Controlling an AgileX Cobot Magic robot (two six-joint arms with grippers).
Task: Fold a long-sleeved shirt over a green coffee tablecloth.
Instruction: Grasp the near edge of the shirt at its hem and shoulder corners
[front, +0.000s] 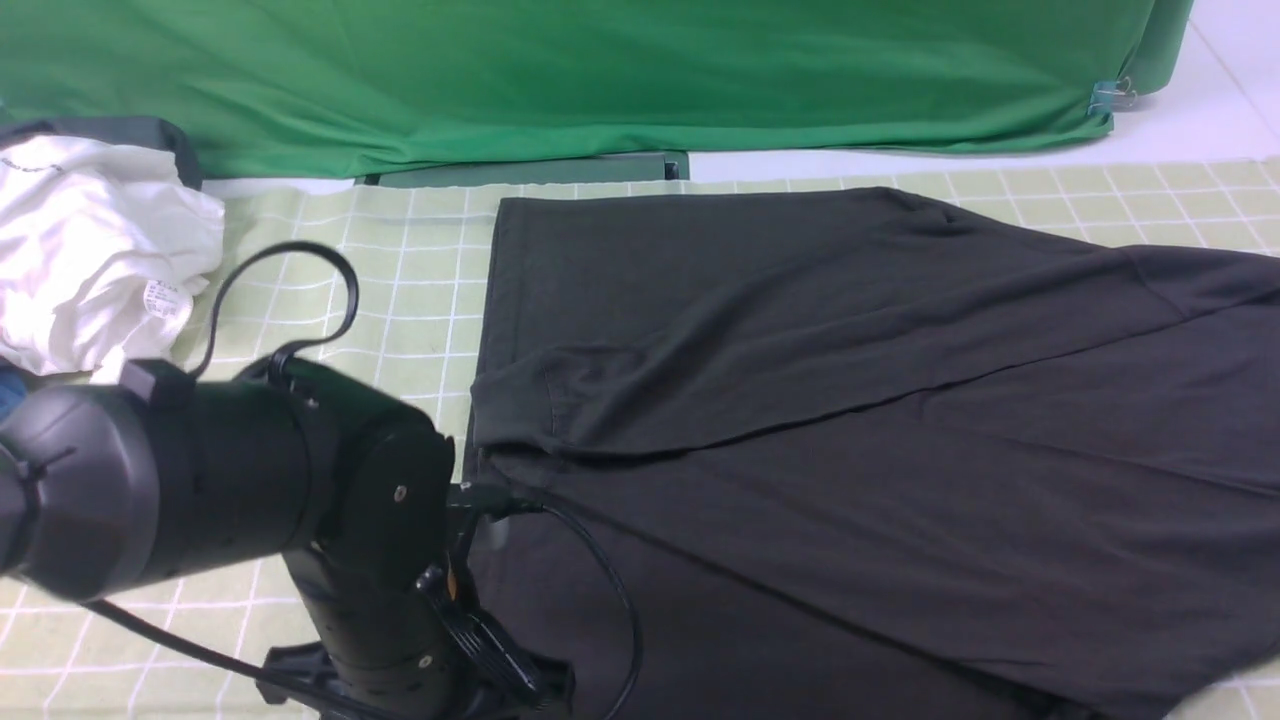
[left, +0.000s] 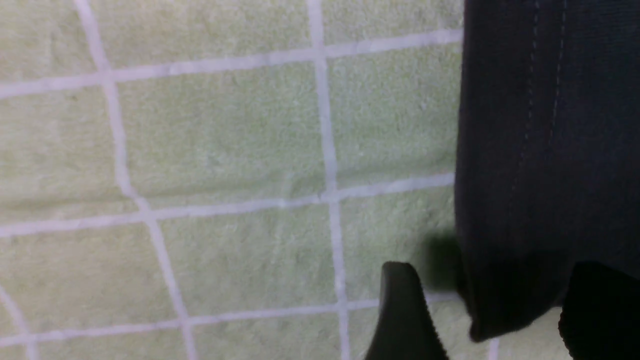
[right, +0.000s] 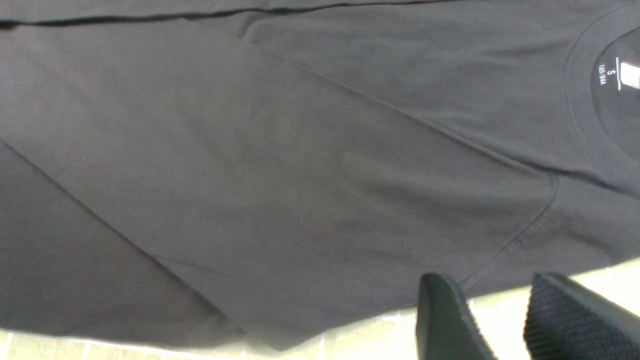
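A wide pale yellow-green cloth with a thin white grid, the green coffee tablecloth (front: 400, 260), covers the work surface. Behind it hangs a plain deep-green backdrop (front: 600, 80), rumpled in long soft folds, with a small clip (front: 1110, 97) at its right corner and white flooring beyond. In the left wrist view the tablecloth has a short towel-like nap. The long-sleeved shirt (front: 850, 400) lies spread across the middle and right of the tablecloth. It is black, matte and soft, with one sleeve folded across the body in a long diagonal band and shallow creases running along it. A crumpled white garment (front: 90, 250) with a small label sits at the far left edge, well apart from the shirt. The left arm (front: 250, 480), glossy black with a looping cable (front: 300, 270), reaches in low at the near left, by the shirt's left edge. The left gripper (left: 495, 270) stands wide apart. A stitched edge of the shirt lies between its fingers (left: 400, 310), with bare cloth showing between that finger and the fabric, so nothing is clamped. The right gripper (right: 500, 325) shows only in its own wrist view. Its jaws are parted with nothing between them, over the shirt's border near the shoulder seam, where the collar's white size label (right: 612, 75) is visible.
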